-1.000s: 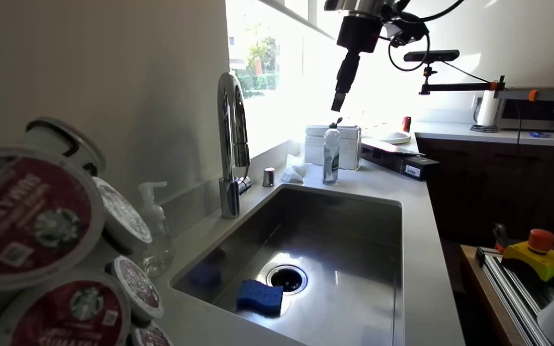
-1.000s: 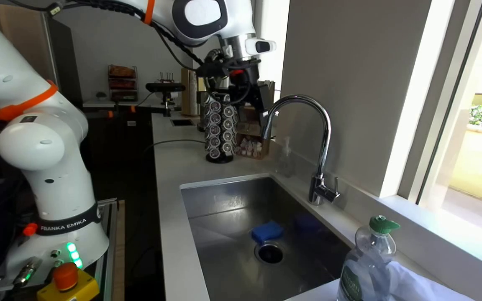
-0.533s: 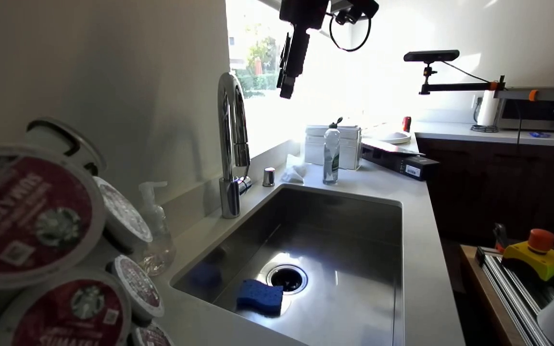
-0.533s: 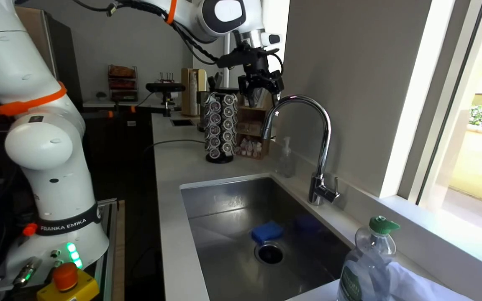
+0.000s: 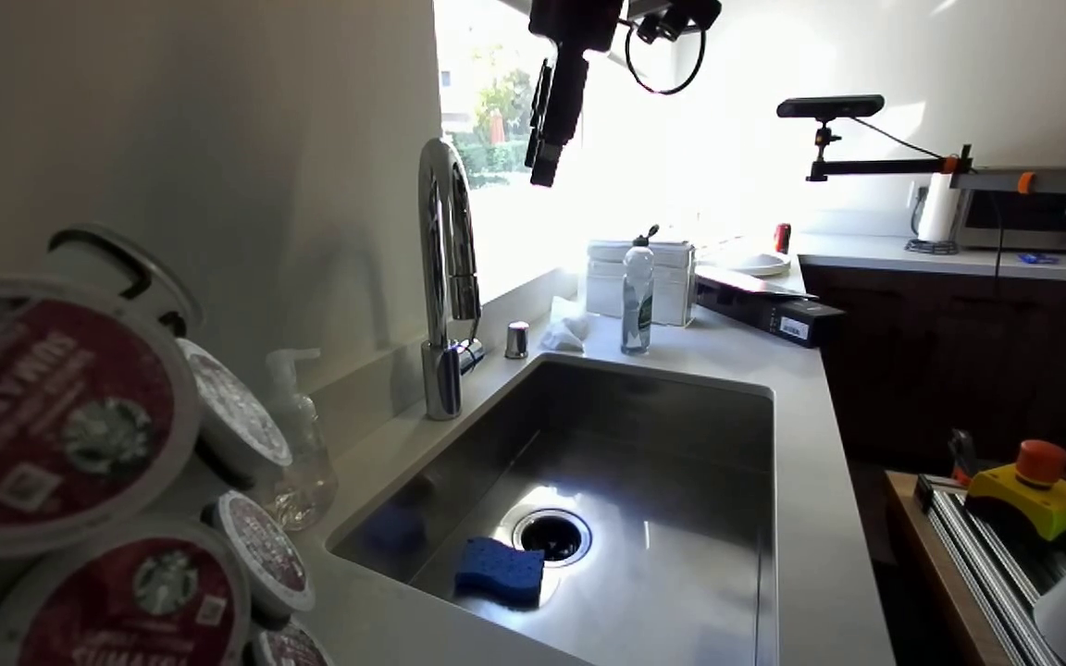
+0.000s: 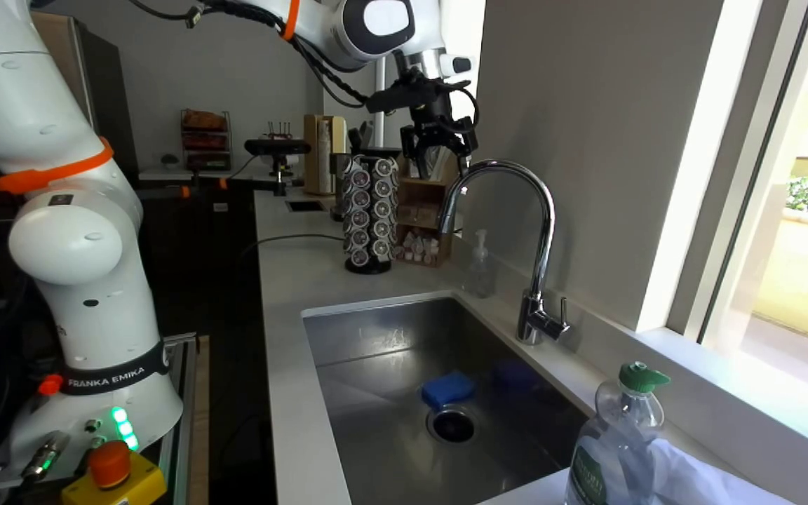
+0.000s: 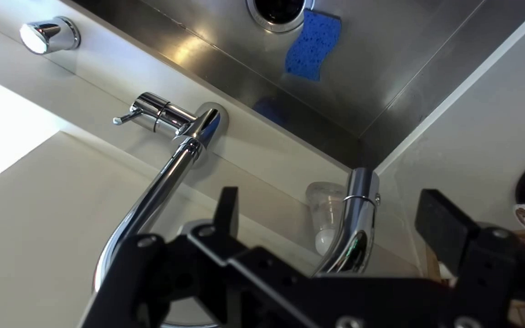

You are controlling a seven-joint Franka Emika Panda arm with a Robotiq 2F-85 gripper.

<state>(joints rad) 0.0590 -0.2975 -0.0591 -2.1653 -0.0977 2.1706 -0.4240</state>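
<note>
Gripper (image 7: pixel 331 209): one, held above the faucet (image 6: pixel 545 245). Its fingers (image 7: pixel 442 223) are spread wide, with nothing gripped. In an exterior view the fingertips (image 5: pixel 547 173) are shown apart from the faucet; no contact is made.

Faucet: one, chrome, mounted on the counter (image 5: pixel 815 481) beside the sink (image 5: pixel 663 462). The spout (image 7: pixel 359 218) is turned toward the corner nearer the pod rack (image 6: pixel 370 217); its end is over the basin. No water is seen beneath it.

Sponge (image 7: pixel 313 45): one, blue, laid on the sink floor at the edge of the drain (image 5: pixel 551 538).

Progress, as judged: positioning over the faucet is done or nearly so; any touch or grip is left undone.

Views compared: the finger gap is given plainly by the wrist view, where the spout and the dispenser (image 7: pixel 327 205) are seen through it from above. Dish soap (image 6: pixel 618 442) and cloth (image 6: pixel 702 477) are shown in both exterior views, not from the wrist. A red can (image 5: pixel 782 239) and a paper roll (image 5: pixel 938 209) are found in an exterior view only.
</note>
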